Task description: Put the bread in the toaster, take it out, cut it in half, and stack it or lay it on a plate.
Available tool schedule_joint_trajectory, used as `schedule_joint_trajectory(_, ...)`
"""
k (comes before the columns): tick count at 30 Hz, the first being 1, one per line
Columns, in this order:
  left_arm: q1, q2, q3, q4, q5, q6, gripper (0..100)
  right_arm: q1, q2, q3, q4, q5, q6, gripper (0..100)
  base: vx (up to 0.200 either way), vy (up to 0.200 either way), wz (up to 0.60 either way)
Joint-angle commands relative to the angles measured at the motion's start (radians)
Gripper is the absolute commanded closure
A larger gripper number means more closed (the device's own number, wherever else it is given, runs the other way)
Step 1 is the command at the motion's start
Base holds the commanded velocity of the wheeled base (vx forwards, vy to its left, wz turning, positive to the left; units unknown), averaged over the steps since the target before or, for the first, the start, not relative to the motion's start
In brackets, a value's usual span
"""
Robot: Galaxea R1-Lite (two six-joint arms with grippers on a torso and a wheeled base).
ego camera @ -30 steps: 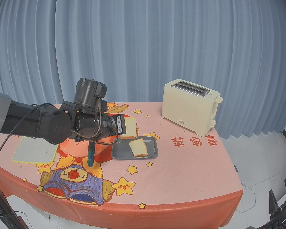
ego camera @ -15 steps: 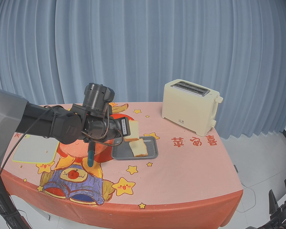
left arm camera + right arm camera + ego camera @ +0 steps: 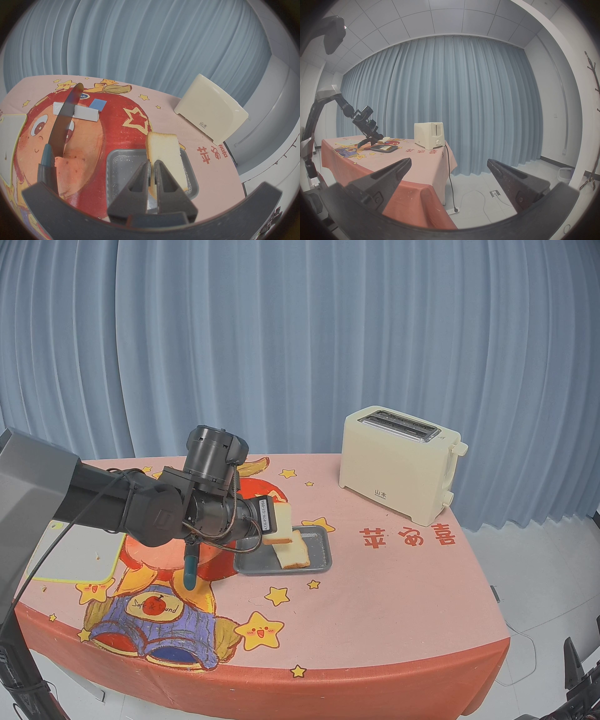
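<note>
I hold a bread half [image 3: 164, 150] pinched in the left gripper [image 3: 152, 165] just above the tray [image 3: 319, 551], where the other half [image 3: 296, 557] lies; the right gripper [image 3: 449, 161] gapes.

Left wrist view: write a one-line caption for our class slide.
Left gripper, jaws shut on a bread half, holds it above the grey tray, knife alongside, toaster beyond.

Two bread halves [image 3: 295, 556], one toaster [image 3: 397, 462]

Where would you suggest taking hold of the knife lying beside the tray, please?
The teal handle of the knife, I'd say, from straight above, closing across its width: the knife lies left of the tray, handle toward the near edge of the table, blade pointing away.
</note>
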Motion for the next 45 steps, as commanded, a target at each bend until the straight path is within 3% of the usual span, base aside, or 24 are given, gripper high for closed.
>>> schedule_joint_trajectory(1, -0.001, 0.014, -0.006, -0.001, 0.001, -0.001, 100, 0.001, -0.016, 0.017, 0.0, 0.0, 0.0, 0, 0.0, 0.0, 0.0)
schedule_joint_trajectory(28, -0.017, 0.059, -0.03, 0.001, 0.007, -0.001, 100, 0.001, -0.016, 0.017, 0.0, 0.0, 0.0, 0, 0.0, 0.0, 0.0)
schedule_joint_trajectory(31, -0.023, 0.059, -0.024, 0.001, 0.005, -0.004, 100, 0.001, -0.016, 0.017, 0.0, 0.0, 0.0, 0, 0.0, 0.0, 0.0)
schedule_joint_trajectory(34, -0.034, 0.057, -0.026, 0.002, 0.007, -0.027, 100, 0.001, -0.016, 0.017, 0.0, 0.0, 0.0, 0, 0.0, 0.0, 0.0)
schedule_joint_trajectory(45, -0.035, 0.048, -0.003, 0.025, 0.011, -0.03, 100, 0.001, -0.016, 0.017, 0.0, 0.0, 0.0, 0, 0.0, 0.0, 0.0)
